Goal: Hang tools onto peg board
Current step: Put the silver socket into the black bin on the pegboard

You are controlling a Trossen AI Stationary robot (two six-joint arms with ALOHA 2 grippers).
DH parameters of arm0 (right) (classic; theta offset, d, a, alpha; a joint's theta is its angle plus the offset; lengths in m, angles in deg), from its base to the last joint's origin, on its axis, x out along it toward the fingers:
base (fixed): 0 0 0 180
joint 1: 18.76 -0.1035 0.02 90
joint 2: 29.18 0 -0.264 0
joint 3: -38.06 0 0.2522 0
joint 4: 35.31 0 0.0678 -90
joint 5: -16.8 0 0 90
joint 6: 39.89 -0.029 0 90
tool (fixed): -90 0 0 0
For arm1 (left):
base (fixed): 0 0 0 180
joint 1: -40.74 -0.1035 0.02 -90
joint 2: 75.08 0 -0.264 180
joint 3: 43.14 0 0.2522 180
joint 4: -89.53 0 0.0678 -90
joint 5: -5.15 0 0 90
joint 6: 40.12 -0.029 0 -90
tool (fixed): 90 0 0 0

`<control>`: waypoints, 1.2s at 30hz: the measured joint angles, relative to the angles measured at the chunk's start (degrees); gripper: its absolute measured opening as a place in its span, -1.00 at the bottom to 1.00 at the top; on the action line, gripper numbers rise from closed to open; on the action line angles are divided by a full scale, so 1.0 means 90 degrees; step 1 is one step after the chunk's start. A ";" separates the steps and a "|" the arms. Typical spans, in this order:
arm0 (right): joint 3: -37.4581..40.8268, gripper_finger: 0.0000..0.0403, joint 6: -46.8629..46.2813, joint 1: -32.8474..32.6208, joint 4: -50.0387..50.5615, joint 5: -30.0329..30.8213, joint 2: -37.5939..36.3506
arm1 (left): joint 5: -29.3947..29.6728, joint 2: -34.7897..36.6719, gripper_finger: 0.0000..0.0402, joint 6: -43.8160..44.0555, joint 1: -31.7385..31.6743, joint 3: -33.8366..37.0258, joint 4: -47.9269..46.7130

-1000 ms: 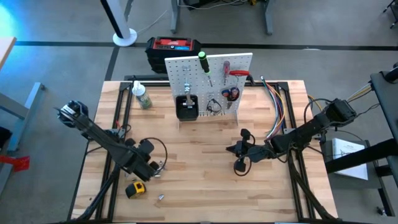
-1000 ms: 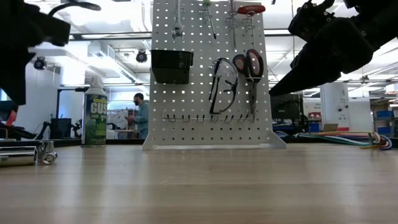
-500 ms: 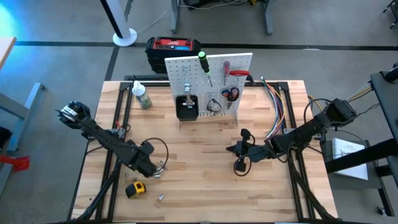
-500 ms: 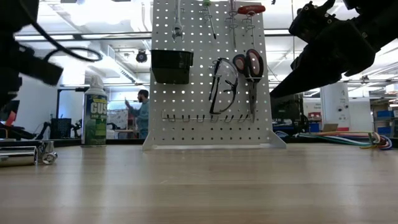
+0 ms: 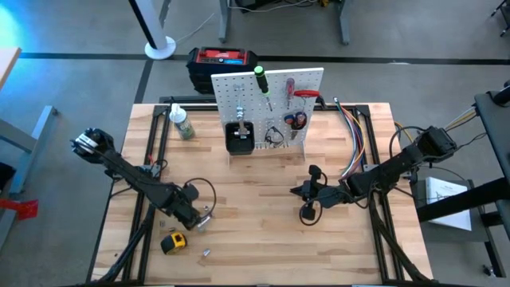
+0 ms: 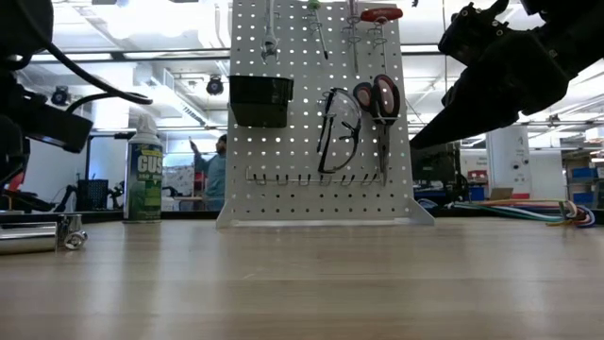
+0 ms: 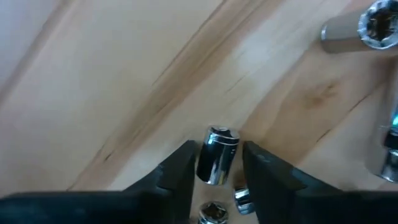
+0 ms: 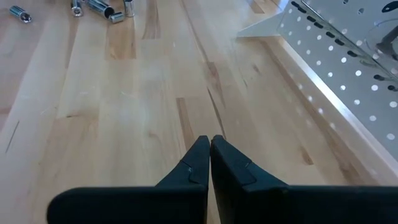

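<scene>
The white peg board [image 5: 267, 104] stands upright at the table's far middle. On it hang a green-handled screwdriver [image 5: 260, 80], a red-handled screwdriver [image 5: 290, 86], glasses [image 6: 338, 127] and red-handled pliers [image 6: 377, 99]. A yellow tape measure [image 5: 172, 241] lies near the front left. My left gripper [image 7: 219, 168] points down at the table's left over a few silver sockets [image 5: 205, 217], open, with one small socket [image 7: 217, 163] between its fingers. My right gripper [image 8: 210, 146] hangs shut above bare wood at the table's right. My left gripper comes from above, pointing down, with one finger [image 7: 183, 171] close on either side of the small socket's wall [image 7: 211, 171]. The socket lies on the table. I cannot tell whether the fingers touch it.
A green-labelled bottle [image 5: 183, 123] stands left of the board, and a red-and-black box [image 5: 221, 60] sits behind the table. A coloured cable bundle [image 5: 355, 135] runs along the right side. More sockets [image 7: 367, 28] lie near the left gripper. A person [image 6: 215, 170] stands far off in the room.
My left gripper has come down toward the table over the sockets and tipped to point more steeply down.
</scene>
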 joint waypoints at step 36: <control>-0.0029 -1.00 -0.0055 -0.0012 -0.0002 -0.0002 0.0000 | 0.2355 0.1359 -0.78 -0.1905 -0.1093 -0.1572 -0.0978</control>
